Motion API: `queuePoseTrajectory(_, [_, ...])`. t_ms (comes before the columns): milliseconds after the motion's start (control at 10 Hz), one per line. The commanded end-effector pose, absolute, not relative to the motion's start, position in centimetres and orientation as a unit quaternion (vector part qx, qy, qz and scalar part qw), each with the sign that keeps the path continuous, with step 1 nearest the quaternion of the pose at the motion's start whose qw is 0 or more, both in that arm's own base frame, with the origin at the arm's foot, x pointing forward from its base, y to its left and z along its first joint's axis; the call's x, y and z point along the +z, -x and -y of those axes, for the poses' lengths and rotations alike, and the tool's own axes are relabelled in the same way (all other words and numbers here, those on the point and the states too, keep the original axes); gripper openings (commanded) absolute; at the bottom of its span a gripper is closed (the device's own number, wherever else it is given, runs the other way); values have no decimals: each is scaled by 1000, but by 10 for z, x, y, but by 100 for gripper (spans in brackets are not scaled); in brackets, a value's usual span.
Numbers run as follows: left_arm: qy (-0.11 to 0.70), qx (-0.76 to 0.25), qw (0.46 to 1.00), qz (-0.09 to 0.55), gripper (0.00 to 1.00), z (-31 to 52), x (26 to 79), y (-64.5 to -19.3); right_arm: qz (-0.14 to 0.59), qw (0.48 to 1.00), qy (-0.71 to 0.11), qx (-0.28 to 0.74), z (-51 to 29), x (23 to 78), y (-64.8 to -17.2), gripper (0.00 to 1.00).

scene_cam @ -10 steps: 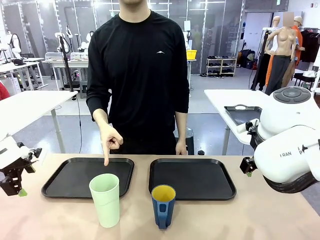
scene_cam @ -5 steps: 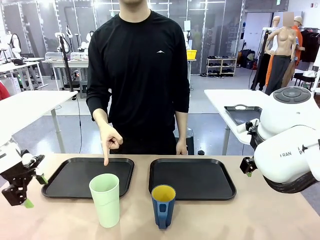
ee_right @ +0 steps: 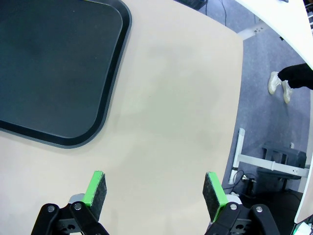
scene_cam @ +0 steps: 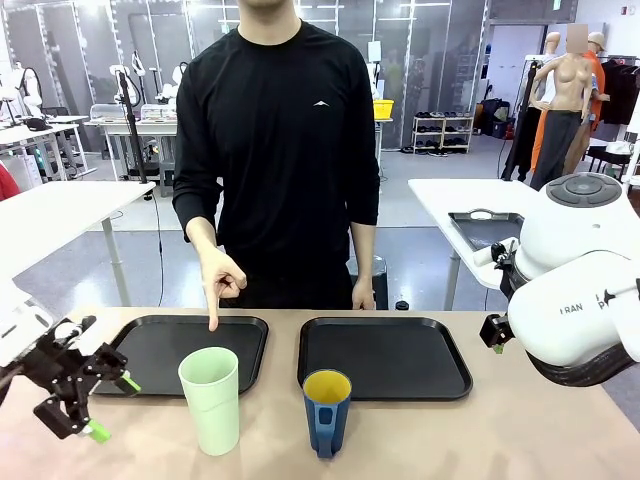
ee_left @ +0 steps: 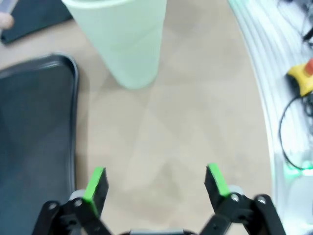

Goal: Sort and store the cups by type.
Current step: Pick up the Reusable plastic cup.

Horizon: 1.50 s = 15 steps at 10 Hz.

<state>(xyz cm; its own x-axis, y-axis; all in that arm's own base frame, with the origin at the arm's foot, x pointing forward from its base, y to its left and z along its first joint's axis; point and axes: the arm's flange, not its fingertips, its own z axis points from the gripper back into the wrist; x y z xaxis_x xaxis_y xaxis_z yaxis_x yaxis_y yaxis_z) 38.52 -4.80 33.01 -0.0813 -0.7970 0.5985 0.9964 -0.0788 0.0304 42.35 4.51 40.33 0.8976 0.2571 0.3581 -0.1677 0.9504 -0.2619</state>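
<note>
Beneath both finger pairs: tan table point(scene_cam: 480, 440), white benches point(scene_cam: 60, 215) in room beyond. Left gripper point(ee_left: 155, 178) spread wide, empty; left tray point(ee_left: 34, 122) beside one finger, mint tumbler point(ee_left: 129, 44) upright ahead, clear of tips. Right gripper point(ee_right: 154, 188) likewise wide, empty; right tray point(ee_right: 54, 63) ahead. Blue mug point(scene_cam: 326, 410) beside tumbler, on table. Person's hand point(scene_cam: 220, 280) points down over left tray.

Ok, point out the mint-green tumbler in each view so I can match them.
Front view: tumbler left of centre, in front of the left tray.
Left wrist view: tumbler top centre, cut by the upper edge; that tray at picture left.
Right wrist view: faces a black tray and the table edge.
Landmark: the left tray.
</note>
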Motion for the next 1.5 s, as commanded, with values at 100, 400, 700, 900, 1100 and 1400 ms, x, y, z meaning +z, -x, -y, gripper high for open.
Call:
queuePoseTrajectory(100, [289,-692,595,288,100,60,310,-402,197,967,113,111,-45,402,-423,100])
queuePoseTrajectory(400, [369,-664,540,364,100,55,296,-397,197,967,113,111,-45,402,-423,100])
queuePoseTrajectory(700, [433,-636,515,378,100,54,282,-396,197,967,113,111,-45,402,-423,100])
queuePoseTrajectory(900, [451,-609,517,399,100,55,273,-398,197,967,113,111,-45,402,-423,100])
queuePoseTrajectory(1100, [444,-604,521,410,100,48,275,-402,197,967,113,111,-45,402,-423,100])
queuePoseTrajectory(1400, [451,-610,527,384,100,53,271,-391,197,967,113,111,-45,402,-423,100])
